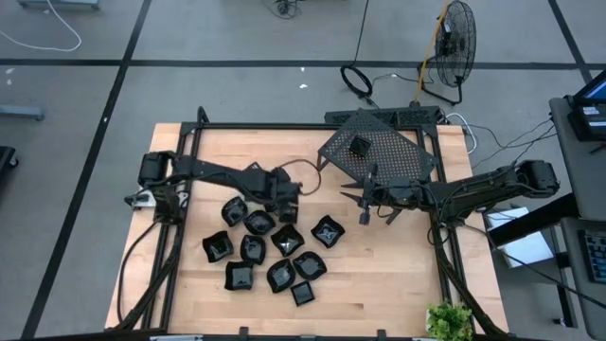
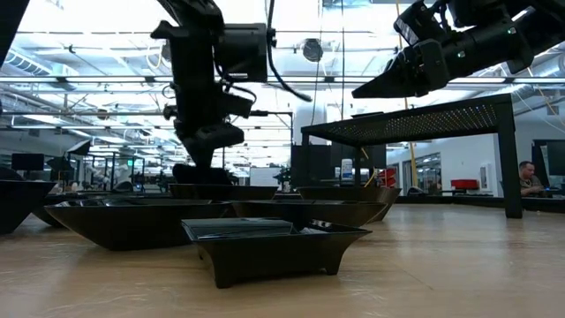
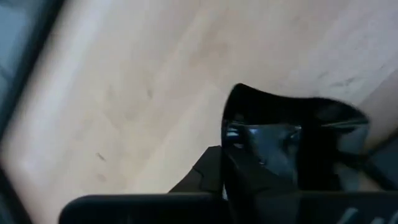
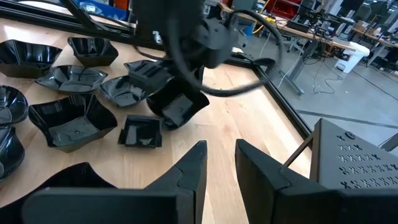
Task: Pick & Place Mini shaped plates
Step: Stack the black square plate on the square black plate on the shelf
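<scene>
Several mini shaped plates (image 1: 260, 248), glossy black with raised rims, rest bottom-down on the wooden table left of centre; they also appear in the right wrist view (image 4: 74, 118). My left gripper (image 1: 286, 201) is at the far edge of this cluster, shut on one plate (image 4: 177, 109). My right gripper (image 1: 358, 201) hovers open to the right of the cluster, level, in front of the black perforated rack (image 1: 379, 152), with nothing between its fingers (image 4: 193, 168). One plate (image 1: 360, 146) sits on the rack's top. My left gripper pinches one plate by its raised rim (image 3: 249, 146) between the two fingers. The fingers come from above, slanting down. The plate hangs tilted below them (image 4: 177, 109), its low edge close to the table; whether it touches the wood I cannot tell.
Black frame rails (image 1: 445, 256) border the table. The rack stands on legs (image 2: 505, 159) at the far right. A floor fan (image 1: 454, 47) stands beyond the table, a green plant (image 1: 450, 322) at its near right corner. A person sits far off (image 2: 527, 177). Bare wood (image 1: 379, 275) lies right of the plates.
</scene>
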You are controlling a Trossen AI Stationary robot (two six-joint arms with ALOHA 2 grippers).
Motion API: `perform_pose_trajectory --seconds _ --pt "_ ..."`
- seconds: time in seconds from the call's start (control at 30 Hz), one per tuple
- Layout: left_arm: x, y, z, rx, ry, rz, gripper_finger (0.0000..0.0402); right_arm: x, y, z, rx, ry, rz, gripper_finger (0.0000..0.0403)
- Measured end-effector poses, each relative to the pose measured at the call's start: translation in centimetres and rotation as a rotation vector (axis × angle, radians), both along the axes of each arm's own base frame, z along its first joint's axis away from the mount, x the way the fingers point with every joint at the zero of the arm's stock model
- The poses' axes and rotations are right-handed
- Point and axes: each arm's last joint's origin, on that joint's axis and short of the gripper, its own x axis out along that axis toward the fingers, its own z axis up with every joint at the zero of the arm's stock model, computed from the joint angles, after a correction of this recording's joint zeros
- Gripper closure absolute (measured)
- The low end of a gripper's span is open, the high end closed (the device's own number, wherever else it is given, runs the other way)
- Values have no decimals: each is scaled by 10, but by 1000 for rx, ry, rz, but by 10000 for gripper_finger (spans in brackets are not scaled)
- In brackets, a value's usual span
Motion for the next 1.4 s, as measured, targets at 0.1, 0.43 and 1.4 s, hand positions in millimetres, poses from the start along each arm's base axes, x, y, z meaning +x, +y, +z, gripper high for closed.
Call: perform_pose_trajectory --seconds 0.1,0.43,1.4 --pt "-2 11 -1 -49 -15 79 365 0 0 0 0 0 1 330" --pt "-7 22 10 -48 -21 60 210 0 0 0 -1 1 1 330" --pt "42 3 -32 -302 -161 -456 235 0 0 -1 -4 8 2 330"
